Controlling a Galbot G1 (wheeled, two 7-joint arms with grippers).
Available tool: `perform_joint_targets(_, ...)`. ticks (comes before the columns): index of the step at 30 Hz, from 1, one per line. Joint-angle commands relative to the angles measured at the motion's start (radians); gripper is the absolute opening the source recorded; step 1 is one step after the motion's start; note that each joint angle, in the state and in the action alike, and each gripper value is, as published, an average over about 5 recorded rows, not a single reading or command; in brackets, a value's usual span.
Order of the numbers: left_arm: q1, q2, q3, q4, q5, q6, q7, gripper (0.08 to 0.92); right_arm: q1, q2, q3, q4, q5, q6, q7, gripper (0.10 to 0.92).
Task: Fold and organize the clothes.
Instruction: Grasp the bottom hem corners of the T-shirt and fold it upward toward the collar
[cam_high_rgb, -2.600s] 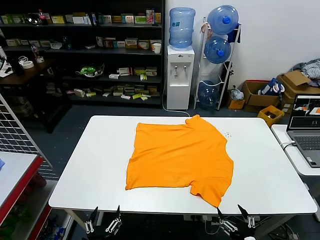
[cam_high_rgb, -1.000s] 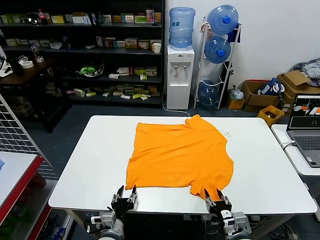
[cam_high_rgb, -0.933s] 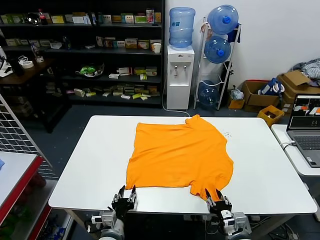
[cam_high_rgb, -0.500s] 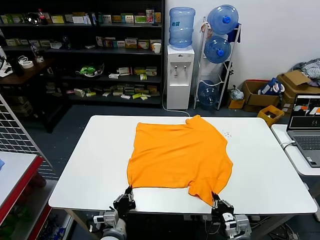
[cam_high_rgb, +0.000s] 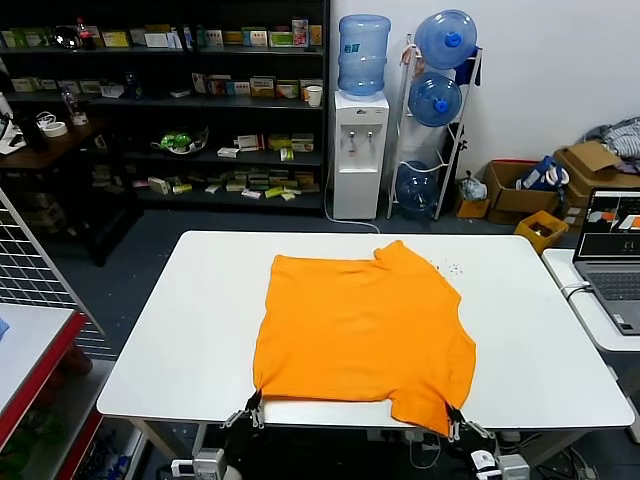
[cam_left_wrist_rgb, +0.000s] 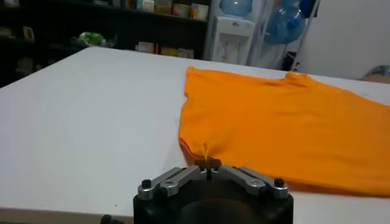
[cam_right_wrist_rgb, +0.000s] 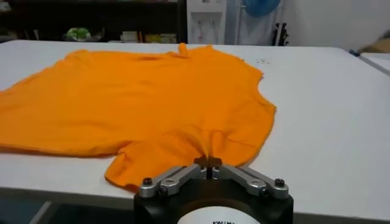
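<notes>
Shirt (cam_high_rgb: 362, 332) is lying flat on the white tabletop (cam_high_rgb: 175, 330), near its front edge. My left gripper (cam_left_wrist_rgb: 208, 163) is pinching the near left hem corner, jaws closed on fabric. My right gripper (cam_right_wrist_rgb: 208, 162) is gripping the near sleeve, jaws closed.

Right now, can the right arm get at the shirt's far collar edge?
Probably not as things stand. The right gripper is shut on the T-shirt's near sleeve corner at the table's front edge, and the left gripper pinches the other near corner. It would have to let go first.
</notes>
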Motion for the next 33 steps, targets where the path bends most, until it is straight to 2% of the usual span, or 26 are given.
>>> perform_joint_targets(1, 0.141, 0.061, -0.001, -0.134, -0.01, -0.01, -0.007, 0.092, -0.118, -0.038, 0.021, 0.09, 0.018, 0.011, 0.026, 0.124)
perform_joint_targets(7, 0.023, 0.047, -0.046, -0.084, -0.03, -0.057, 0.048, 0.092, 0.033, -0.032, 0.016, 0.068, 0.044, 0.019, 0.032, 0.124)
perform_joint_targets(17, -0.241, 0.067, -0.04, 0.04, -0.103, -0.026, 0.063, 0.092, 0.323, -0.063, -0.039, -0.04, 0.1, -0.063, 0.064, 0.124)
perform_joint_targets(25, -0.333, 0.068, 0.01, 0.109, -0.112, -0.004, 0.06, 0.092, 0.443, -0.129, -0.073, -0.104, 0.177, -0.118, 0.087, 0.124)
perform_joint_targets(33, -0.373, 0.052, 0.032, 0.159, -0.108, 0.022, 0.042, 0.092, 0.526, -0.141, -0.123, -0.18, 0.22, -0.135, 0.089, 0.124)
